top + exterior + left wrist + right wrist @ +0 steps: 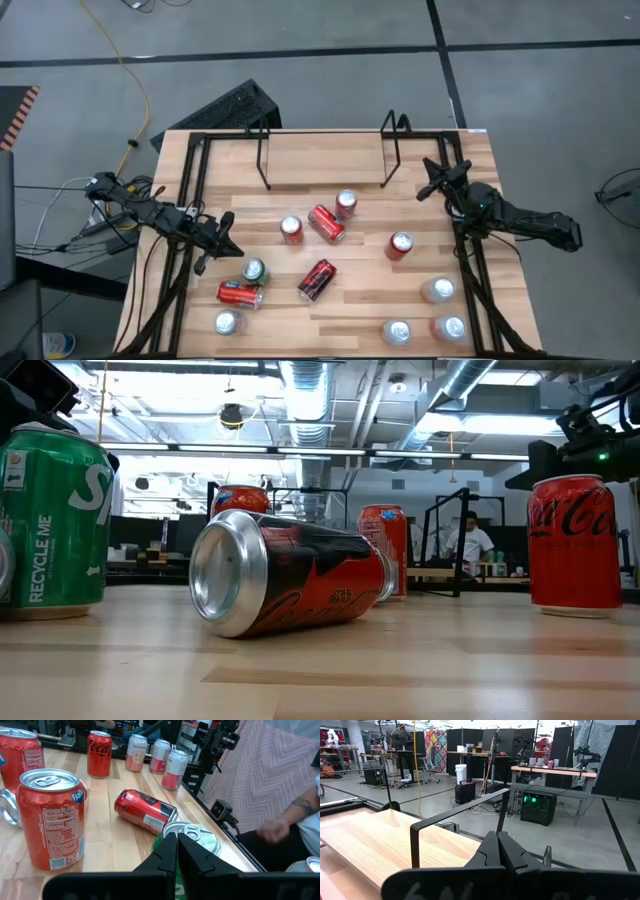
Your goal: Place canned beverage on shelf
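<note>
Several drink cans stand or lie on the wooden table (330, 160). A green can (254, 270) stands near the left, beside a dark red can (317, 279) lying on its side. The shelf (263, 160), a low wooden board with two upright black end loops, stands at the table's far side with no can on it. My left gripper (225, 238) is shut, just left of and behind the green can (192, 834), holding nothing. My right gripper (430, 186) is shut at the table's right edge, beside the shelf's right end loop (414, 845).
Red cans stand at mid-table (291, 229) (346, 203) (400, 244) and one lies between them (327, 222). More cans crowd the near edge (240, 293) (226, 322) (438, 290) (397, 331). Long black rails (190, 190) edge the table. A person's hand (272, 831) shows beyond the near edge.
</note>
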You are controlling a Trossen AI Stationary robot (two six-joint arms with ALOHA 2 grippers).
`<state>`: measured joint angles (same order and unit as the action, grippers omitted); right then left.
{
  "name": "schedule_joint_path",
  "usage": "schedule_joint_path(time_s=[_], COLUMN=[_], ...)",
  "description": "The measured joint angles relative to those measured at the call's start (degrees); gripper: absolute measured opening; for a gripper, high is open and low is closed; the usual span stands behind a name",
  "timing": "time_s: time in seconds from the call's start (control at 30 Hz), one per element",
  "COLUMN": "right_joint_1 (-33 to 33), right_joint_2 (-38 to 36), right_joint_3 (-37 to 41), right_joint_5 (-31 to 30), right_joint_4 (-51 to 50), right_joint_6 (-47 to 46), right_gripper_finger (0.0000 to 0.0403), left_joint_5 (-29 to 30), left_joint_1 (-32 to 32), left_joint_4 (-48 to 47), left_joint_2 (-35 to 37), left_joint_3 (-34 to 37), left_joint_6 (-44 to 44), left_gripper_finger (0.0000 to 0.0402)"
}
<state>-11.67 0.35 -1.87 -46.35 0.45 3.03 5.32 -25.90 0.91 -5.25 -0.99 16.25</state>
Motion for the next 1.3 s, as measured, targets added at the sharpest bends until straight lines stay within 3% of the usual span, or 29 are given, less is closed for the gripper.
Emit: schedule_joint_path(time_s=[0.57, 0.83, 1.1, 1.17, 1.3], right_joint_1=[0.01, 0.0, 0.01, 0.0, 0.01], right_joint_2=[-0.01, -0.01, -0.01, 0.0, -0.01], right_joint_3=[0.0, 0.0, 0.02, 0.02, 0.14], right_joint_5=[0.02, 0.0, 0.19, 2.26, 9.45], right_joint_4=[-0.02, -0.02, 0.0, 0.04, 1.67], right_joint_6=[-0.02, -0.02, -0.7, -7.6, -30.0], right_gripper_finger=[0.0, 0.0, 0.0, 0.0, 0.0], left_joint_5=[0.0, 1.01, 1.05, 1.07, 3.49], left_joint_1=[-0.01, 0.01, 0.01, 0.01, 0.03], left_joint_4=[0.0, 0.11, 0.13, 0.13, 0.54], left_joint_2=[0.0, 0.01, 0.0, -0.01, 0.01], left_joint_3=[0.0, 0.0, 0.0, 0.0, 0.0], left_joint_6=[0.0, -16.22, -15.58, -15.5, -16.09], left_gripper_finger=[0.0, 0.0, 0.0, 0.0, 0.0])
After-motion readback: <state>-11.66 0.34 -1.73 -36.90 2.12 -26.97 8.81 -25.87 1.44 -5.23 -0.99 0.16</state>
